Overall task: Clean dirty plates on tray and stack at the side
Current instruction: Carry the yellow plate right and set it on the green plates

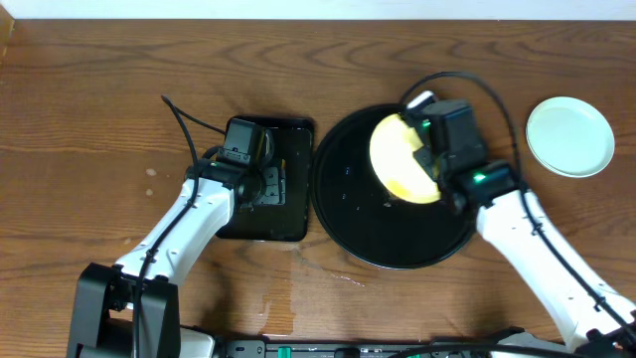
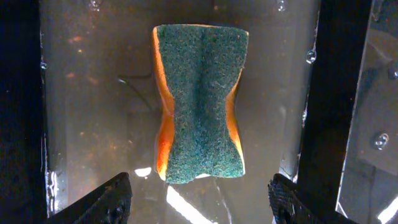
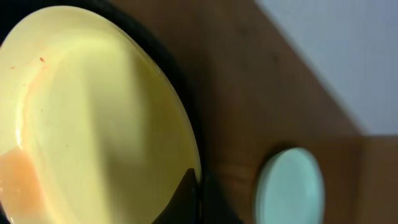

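I see my right claw (image 1: 431, 162) gripping the yellow plate (image 1: 397, 159) over the tray (image 1: 348, 224), left claw (image 2: 200, 194) released above the sponge (image 2: 199, 106)

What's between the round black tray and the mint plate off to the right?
Overhead view: only bare wood table between the tray and the mint plate; the right arm's cable arcs above that stretch.

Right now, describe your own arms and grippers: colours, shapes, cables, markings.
Both the left arm and right arm have smooth white tubular links with black joints. Boxy black housings sit at the wrists, trailing thin black cables. A green light glows near the right wrist. The left gripper's fingers are black, round-tipped.
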### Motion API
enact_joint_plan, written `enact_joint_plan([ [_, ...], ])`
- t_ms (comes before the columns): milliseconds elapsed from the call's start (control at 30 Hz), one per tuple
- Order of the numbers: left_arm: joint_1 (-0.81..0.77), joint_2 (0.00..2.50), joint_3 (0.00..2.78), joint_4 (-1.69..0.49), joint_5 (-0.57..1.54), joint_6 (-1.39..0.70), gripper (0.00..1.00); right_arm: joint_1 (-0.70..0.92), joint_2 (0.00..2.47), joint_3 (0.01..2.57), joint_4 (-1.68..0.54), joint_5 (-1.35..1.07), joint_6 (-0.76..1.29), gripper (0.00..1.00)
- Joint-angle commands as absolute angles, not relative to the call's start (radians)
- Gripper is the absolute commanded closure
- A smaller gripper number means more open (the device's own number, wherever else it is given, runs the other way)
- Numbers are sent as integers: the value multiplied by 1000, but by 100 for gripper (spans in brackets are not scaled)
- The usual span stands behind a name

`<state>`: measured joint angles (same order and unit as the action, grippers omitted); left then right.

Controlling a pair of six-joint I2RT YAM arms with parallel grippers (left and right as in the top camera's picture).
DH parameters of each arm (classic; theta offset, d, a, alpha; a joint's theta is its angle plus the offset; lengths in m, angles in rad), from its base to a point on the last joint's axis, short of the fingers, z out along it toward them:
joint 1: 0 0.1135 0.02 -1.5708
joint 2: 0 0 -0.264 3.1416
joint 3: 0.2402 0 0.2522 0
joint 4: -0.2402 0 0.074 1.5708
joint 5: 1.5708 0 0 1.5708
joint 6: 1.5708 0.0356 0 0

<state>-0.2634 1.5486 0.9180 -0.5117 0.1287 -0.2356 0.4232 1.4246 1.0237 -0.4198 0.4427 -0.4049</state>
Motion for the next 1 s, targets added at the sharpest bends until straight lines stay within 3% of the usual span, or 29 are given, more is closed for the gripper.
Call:
enact_joint_plan([
  [0,-260,1549,916,-511,131,-233,28,500,1406,1028,-388,635,-455,99],
  [333,-260,1549,916,-511,131,-233,28,667,1406,1028,-302,872,-531,99],
  [733,-260,1549,916,-511,131,-233,28,682,1406,1028,-196,928,-627,99],
  [967,-260,1549,916,-511,131,-233,28,679,1406,1028,-191,927,-569,99],
])
